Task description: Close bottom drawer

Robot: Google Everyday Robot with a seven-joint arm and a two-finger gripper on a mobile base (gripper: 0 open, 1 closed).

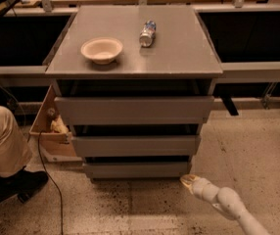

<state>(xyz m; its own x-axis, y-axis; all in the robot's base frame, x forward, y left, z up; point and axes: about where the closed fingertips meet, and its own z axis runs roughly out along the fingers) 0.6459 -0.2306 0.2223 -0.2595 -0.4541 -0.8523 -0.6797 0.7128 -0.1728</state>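
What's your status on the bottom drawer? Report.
Gripper low by the floor, right of the bottom drawer. Its front sits back under the middle drawer; fully shut unclear. Cardboard box left of cabinet, not obstructing.
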